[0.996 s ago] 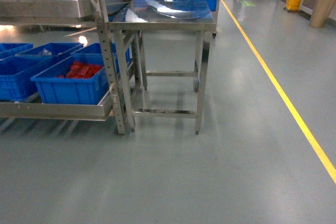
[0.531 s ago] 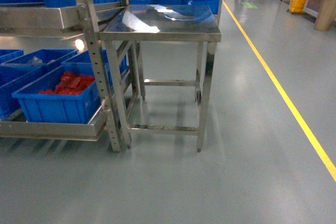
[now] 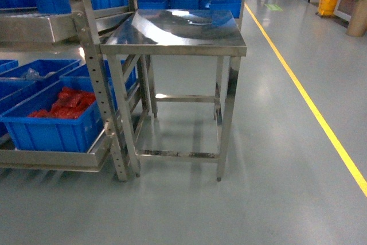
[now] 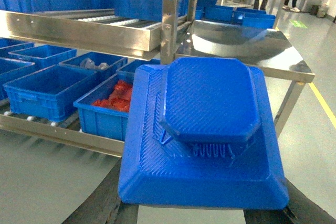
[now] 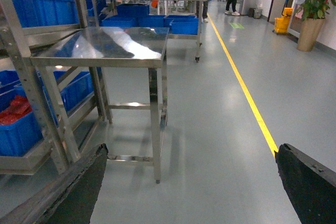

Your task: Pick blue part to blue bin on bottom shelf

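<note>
Resting across the left pincer (image 4: 205, 216), the blue part (image 4: 205, 135) hides whether its fingers clamp it.

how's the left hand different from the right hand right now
The left hand is shut on the blue part, which fills its wrist view; the right hand is open and holds nothing, its fingers spread wide over bare floor. Both have dark fingers and point toward the steel table.

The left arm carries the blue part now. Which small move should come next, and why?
Probably keep moving forward toward the steel table. The left pincer holds the blue part, but the robot faces the steel table, and the nearest bin on the bottom shelf holds red parts.
</note>
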`<state>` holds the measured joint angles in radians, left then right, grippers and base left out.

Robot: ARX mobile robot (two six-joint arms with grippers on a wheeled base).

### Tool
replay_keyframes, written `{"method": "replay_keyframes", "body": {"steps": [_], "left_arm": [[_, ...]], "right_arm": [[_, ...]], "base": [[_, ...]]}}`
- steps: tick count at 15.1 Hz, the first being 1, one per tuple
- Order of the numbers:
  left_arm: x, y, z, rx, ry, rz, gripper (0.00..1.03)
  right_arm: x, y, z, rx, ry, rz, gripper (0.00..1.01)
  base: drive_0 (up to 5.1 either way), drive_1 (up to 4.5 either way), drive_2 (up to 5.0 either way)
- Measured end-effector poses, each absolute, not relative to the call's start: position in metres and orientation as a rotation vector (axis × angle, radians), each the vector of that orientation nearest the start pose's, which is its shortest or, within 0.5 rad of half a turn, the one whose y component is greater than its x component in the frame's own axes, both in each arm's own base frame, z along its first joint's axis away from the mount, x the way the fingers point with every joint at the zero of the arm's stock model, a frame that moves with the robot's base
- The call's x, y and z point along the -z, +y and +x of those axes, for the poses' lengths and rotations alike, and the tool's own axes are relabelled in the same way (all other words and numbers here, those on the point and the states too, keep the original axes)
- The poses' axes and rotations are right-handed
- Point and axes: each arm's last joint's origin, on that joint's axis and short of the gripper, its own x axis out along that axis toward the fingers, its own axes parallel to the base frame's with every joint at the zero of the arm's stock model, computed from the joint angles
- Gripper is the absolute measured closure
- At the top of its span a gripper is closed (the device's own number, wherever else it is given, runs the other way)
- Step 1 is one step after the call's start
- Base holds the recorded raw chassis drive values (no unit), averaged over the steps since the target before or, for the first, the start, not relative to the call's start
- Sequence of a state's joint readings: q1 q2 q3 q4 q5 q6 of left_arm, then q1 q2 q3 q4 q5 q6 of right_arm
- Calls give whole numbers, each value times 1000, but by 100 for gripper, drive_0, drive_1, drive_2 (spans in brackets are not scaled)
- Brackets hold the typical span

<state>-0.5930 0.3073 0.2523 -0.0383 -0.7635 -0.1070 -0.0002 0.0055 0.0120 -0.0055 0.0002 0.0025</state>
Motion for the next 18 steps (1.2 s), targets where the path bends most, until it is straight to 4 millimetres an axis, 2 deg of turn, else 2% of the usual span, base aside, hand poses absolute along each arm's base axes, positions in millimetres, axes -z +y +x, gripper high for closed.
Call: {"method": "replay_keyframes", "body": {"steps": [18], "left_arm": [[-222,-42,98,-173,65,-47,60]], "right_arm": [[-166,0,97,0,2,2,3]], "base": [[0,430,-430]]}}
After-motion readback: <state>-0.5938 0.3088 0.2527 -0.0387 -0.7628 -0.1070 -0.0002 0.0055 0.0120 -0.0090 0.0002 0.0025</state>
